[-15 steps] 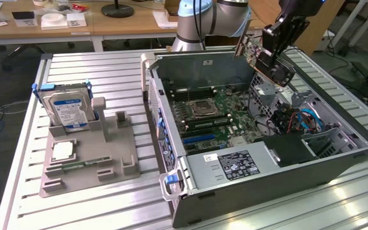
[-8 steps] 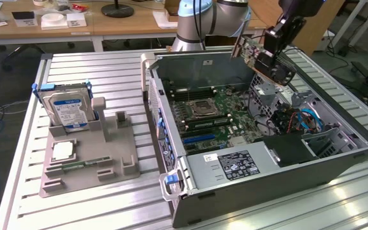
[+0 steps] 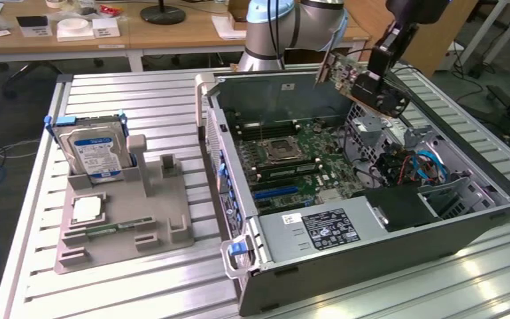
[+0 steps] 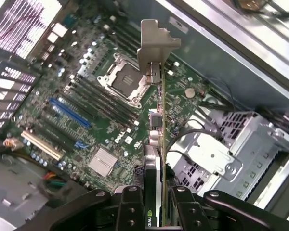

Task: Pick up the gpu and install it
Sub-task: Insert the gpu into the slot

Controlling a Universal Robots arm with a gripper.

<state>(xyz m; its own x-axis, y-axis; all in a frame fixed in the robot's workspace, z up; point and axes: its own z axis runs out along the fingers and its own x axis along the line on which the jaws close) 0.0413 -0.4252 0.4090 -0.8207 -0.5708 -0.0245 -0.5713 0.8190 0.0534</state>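
Gpu (image 3: 348, 70), judged light, stiff yet fragile, is held by its cooler end, gripper (image 4: 156, 207) clamped on both faces, over open PC case (image 3: 370, 266) nr far edge of bench (image 3: 131, 100).

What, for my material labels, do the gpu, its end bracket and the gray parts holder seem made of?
gpu: green circuit board, likely fibreglass laminate, matte, with a dark heatsink block.
End bracket: thin sheet metal, dull silver-gray, with a bent tab.
Parts holder: probably plastic, uniform matte gray, blocky moulded or printed posts.
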